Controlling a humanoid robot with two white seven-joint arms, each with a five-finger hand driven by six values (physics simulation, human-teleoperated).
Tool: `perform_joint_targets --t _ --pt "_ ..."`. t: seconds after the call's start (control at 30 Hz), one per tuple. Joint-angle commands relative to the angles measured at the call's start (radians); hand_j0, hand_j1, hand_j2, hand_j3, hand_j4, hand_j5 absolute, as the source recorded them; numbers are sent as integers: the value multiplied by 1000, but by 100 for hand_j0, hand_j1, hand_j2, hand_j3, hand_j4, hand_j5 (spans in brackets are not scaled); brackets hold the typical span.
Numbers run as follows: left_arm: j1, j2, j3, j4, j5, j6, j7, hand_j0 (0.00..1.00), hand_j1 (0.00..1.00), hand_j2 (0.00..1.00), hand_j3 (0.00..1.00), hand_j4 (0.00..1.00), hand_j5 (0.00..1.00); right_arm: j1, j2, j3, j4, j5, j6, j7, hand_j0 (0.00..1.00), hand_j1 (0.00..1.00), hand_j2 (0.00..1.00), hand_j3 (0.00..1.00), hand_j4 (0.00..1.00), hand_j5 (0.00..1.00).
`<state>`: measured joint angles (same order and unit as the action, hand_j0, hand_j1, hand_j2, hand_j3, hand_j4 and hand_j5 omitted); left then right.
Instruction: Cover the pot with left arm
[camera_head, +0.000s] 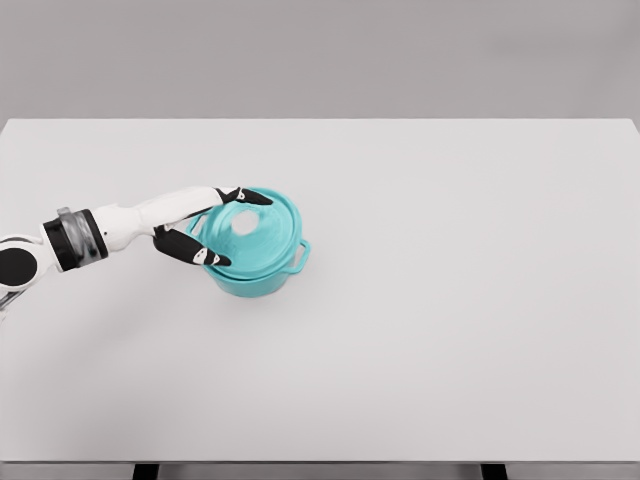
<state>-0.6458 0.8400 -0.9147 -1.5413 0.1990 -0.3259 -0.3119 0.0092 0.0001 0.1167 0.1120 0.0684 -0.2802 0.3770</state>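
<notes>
On the white bench (420, 330), left of the middle, I see the teal pot (262, 272) with its lid (250, 232) resting on top, a little askew. My left hand (205, 232) is open over the lid, fingers (192, 249) spread near and far, I judge to steady it while seating it.

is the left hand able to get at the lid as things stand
Probably yes. The left hand is already at the lid, its fingers spread either side of the lid's knob, with the lid sitting on the pot. Nothing lies between them. The hand is not gripping the lid.
</notes>
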Motion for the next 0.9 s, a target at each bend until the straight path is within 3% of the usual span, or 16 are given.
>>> perform_joint_targets --t 0.0,0.57,0.63,0.7,0.8,0.87 --pt "0 1 0 0 5 1 0 90 90 90 90 90 90 0 0 0 0 1 0 0 100 100 100 100 100 100" --pt "-17 28 2 -19 31 -12 -1 91 91 91 91 91 91 0 0 0 0 1 0 0 100 100 100 100 100 100" --pt "-24 63 7 -51 65 -25 -3 92 92 92 92 92 92 0 0 0 0 1 0 0 100 100 100 100 100 100" --pt "-48 123 11 -76 105 -81 -4 100 100 100 100 100 100 0 0 0 0 1 0 0 100 100 100 100 100 100" --pt "-43 149 76 -88 108 -219 -1 100 100 100 100 100 100 0 0 0 0 1 0 0 100 100 100 100 100 100" --pt "-34 244 103 -85 106 -283 0 100 100 100 100 100 100 0 0 0 0 1 0 0 100 100 100 100 100 100"
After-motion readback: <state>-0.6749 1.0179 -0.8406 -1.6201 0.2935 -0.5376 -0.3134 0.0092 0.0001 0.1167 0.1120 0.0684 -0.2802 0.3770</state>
